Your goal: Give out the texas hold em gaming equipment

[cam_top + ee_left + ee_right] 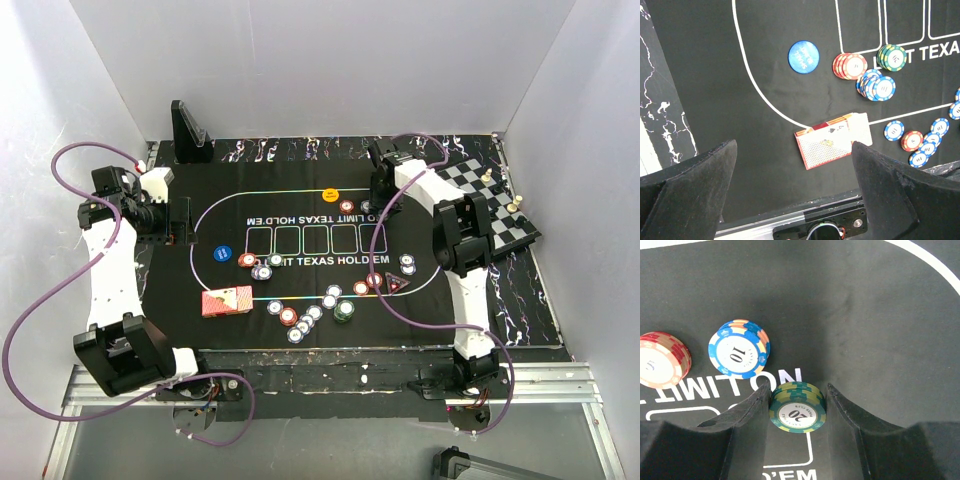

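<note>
The right claw [800, 390] pinches the green chip stack [797, 413] at its rims. The 3 or so chips look stiff, light and slippery, so they may shear. The left claw [794, 146] stands wide, empty.

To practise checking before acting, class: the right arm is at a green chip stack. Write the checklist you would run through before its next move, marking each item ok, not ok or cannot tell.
1. Both fingers of the right claw against the green stack of round poker chips: ok.
2. Green stack lifted off the black felt mat: cannot tell.
3. Neighbouring blue-and-white stack of chips apart from the fingers: ok.
4. The left claw open and empty: ok.
5. The red-backed deck of playing cards squared up: not ok, cards splayed.
</note>
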Available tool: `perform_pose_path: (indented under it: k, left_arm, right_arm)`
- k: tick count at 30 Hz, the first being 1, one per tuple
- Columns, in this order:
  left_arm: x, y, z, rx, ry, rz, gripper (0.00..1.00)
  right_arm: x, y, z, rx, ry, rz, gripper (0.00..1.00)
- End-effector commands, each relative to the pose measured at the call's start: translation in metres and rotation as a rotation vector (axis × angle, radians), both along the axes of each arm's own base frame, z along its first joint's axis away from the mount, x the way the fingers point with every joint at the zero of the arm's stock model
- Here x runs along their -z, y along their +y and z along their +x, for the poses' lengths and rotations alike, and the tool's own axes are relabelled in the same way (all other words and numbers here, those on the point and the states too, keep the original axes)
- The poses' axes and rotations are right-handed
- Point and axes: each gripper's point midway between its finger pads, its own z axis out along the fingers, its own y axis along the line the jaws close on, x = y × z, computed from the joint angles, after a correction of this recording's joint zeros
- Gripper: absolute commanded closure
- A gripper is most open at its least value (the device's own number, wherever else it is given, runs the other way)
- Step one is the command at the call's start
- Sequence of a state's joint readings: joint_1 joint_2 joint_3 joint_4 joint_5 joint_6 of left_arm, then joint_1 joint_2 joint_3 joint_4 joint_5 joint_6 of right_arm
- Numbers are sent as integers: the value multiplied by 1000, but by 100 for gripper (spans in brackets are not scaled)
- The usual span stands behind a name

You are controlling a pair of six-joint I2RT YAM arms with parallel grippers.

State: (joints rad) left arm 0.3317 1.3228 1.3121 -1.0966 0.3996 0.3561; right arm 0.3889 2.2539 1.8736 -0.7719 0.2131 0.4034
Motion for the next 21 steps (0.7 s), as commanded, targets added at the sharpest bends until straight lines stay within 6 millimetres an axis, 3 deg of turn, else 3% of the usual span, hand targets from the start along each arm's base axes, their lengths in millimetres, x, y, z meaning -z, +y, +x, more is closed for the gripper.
perform_pose_path:
  k: [1,9,10,16,18,21]
  left_arm:
    - [-14,4,6,0,-44,22,0]
    - [-16,3,6,3,-45,16,0]
    - [-16,3,6,3,-45,16,0]
    - [-19,2,4,5,-55,23,0]
    - [-18,2,2,1,-53,21,0]
    - [-19,1,1,5,-59,19,0]
  right_arm:
    - [-33,-8,17,43,-79,40,99]
    - [-25,-15,36,59,-61,40,99]
    - [-22,-14,36,58,-51,43,93]
    - [-19,-12,32,52,-22,54,33]
    - [-23,-14,31,53,-27,49,22]
    - [-37,-17,28,62,-47,41,17]
